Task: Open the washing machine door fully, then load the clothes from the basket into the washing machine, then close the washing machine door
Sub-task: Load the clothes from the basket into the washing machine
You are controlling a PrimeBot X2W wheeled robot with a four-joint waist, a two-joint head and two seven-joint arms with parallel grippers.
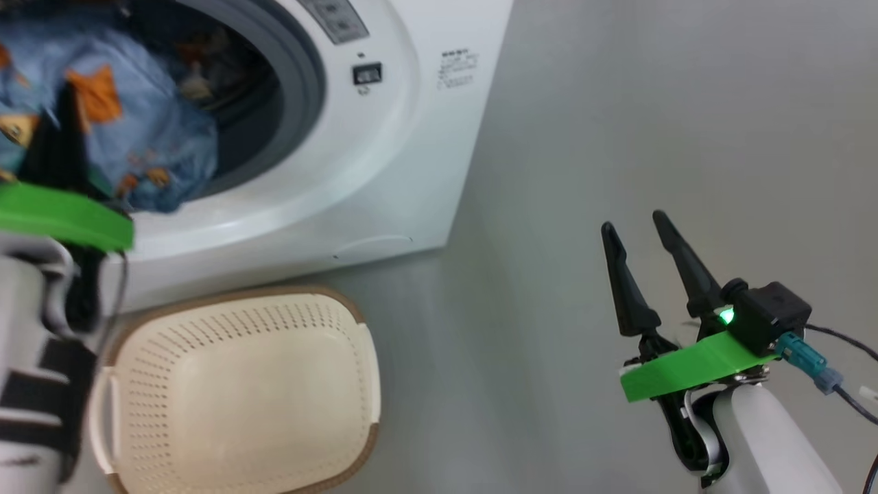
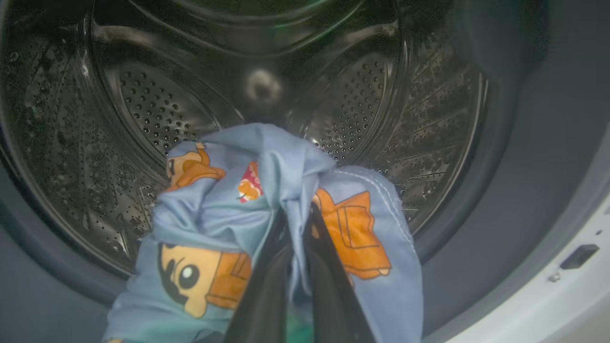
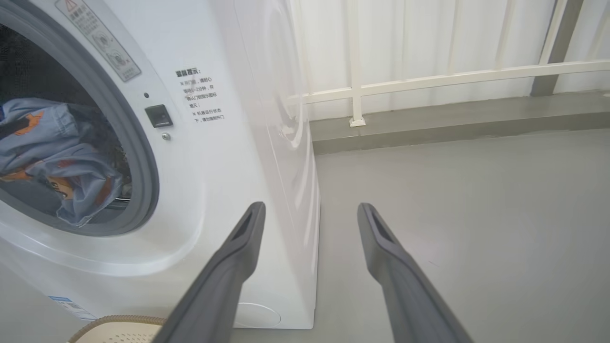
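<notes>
Left jaws clamped shut on a bunched fold of the light blue cartoon-print fabric garment (image 2: 214, 224), dark fingers (image 2: 267, 286) buried in the cloth. Right jaws spread wide, holding nothing, over bare grey floor (image 1: 549, 171) at 4 o'clock in head view, well apart from the work.

Garment sits in the mouth of the big white front-loading washing machine (image 1: 384, 151), 10 o'clock in head view, in front of the perforated steel drum (image 2: 157, 109). Loose tail droops toward the grey rubber gasket (image 1: 305, 82) at 6 o'clock of the opening. It's blurred there, so can't tell if it touches.

Handling, my read: light, limp, nothing to crush. No stiff edge to grab, so a pinch on a thick bunch is the right hold; a single layer would likely slip. Drape is the problem: the tail could catch on the gasket lip and get pinched at closing.

Cream-white perforated plastic basket (image 1: 240, 384) with brown rim at 7 o'clock, near the machine front, looks empty. Black latch socket (image 1: 367, 73) at 3 o'clock of the opening, apart from the cloth.
</notes>
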